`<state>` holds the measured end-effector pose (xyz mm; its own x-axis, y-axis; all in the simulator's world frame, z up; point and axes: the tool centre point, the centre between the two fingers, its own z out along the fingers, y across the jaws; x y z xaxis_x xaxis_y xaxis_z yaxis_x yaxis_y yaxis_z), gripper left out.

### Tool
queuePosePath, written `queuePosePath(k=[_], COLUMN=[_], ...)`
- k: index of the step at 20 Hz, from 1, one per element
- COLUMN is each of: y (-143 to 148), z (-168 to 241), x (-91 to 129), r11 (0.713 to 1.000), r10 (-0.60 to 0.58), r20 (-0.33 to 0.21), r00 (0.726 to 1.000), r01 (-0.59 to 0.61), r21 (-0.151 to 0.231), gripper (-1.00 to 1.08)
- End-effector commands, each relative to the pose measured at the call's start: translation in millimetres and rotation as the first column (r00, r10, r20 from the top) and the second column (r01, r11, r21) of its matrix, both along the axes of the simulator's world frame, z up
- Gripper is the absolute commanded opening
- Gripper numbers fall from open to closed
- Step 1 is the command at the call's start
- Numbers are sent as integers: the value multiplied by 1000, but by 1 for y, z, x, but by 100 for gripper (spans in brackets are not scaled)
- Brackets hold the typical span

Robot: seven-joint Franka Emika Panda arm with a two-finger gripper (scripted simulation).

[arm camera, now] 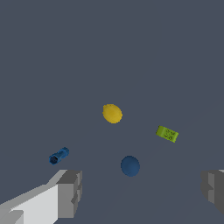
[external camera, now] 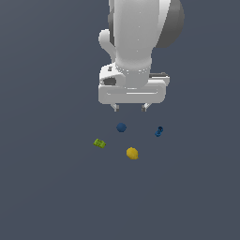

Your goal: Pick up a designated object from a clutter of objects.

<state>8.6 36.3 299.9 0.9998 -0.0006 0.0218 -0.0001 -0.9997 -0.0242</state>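
The designated object, a smooth dark navy ball (external camera: 121, 127) (arm camera: 130, 166), rests on the grey floor among the clutter of objects. My gripper (external camera: 130, 108) (arm camera: 142, 190) hangs open above it and slightly toward the exterior view's right, with nothing between its fingers (arm camera: 70, 192). A yellow lemon (external camera: 132, 153) (arm camera: 112, 113) lies in front of the navy ball. The lime-green block (external camera: 99, 143) (arm camera: 167, 134) sits at the exterior view's left. A small blue elongated piece (external camera: 159, 131) (arm camera: 58, 156) lies at the exterior view's right.
A flat dark grey floor (external camera: 51, 187) stretches in every direction around the four small items. The white arm body (external camera: 136, 42) fills the upper middle of the exterior view.
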Motion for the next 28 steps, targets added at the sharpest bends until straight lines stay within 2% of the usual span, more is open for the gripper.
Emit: queuePosePath(k=[1, 6, 11, 20, 28], y=[-1, -6, -11, -21, -26], z=[-13, -48, -93, -170, -207], x=[-2, -10, -25, -67, -98], r11=[1000, 995, 978, 919, 870], r10=[-27, -105, -209, -395, -493], r20=[-2, -7, -12, -19, -21], r00=[1000, 994, 978, 919, 870], r01=[27, 105, 209, 394, 493], r21=[-1, -3, -6, -16, -22], gripper=[100, 100, 100, 100, 100])
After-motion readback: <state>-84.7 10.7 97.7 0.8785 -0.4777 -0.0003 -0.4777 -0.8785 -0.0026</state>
